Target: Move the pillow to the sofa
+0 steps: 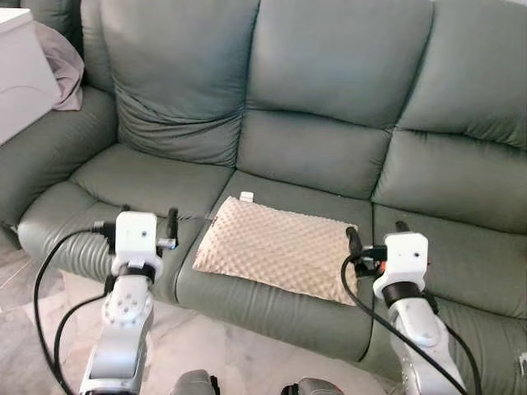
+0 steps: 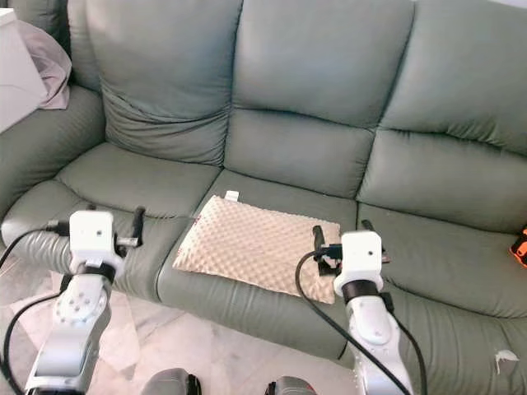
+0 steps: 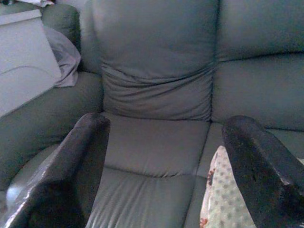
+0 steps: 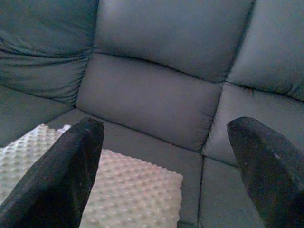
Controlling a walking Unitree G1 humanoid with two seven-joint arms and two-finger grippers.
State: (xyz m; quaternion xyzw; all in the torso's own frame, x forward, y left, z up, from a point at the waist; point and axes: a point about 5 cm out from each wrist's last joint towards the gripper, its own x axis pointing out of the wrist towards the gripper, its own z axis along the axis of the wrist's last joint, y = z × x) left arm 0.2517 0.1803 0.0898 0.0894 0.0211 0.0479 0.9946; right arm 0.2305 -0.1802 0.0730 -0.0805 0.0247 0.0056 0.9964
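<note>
Pillow (image 1: 278,247) between both tools

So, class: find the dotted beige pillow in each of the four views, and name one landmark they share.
Left eye: pillow on the middle seat.
Right eye: same seat.
Left wrist: its edge beside one finger.
Right wrist: low, beside one finger.
Shared landmark: the sofa.

Count, head views:
- 1 sofa (image 1: 329,156), grey-green: 3 seat cushions, 3 back cushions.
- 1 pillow (image 1: 276,247), beige, dimpled, flat on the middle seat.
- 2 grippers: left gripper (image 1: 148,226), right gripper (image 1: 375,239), 2 black fingers each, both spread apart.
- 1 white box (image 1: 20,74) at far left.
- 1 pale cloth (image 1: 64,66) beside it.
- 1 orange item (image 2: 520,244) at right edge, unidentifiable.
</note>
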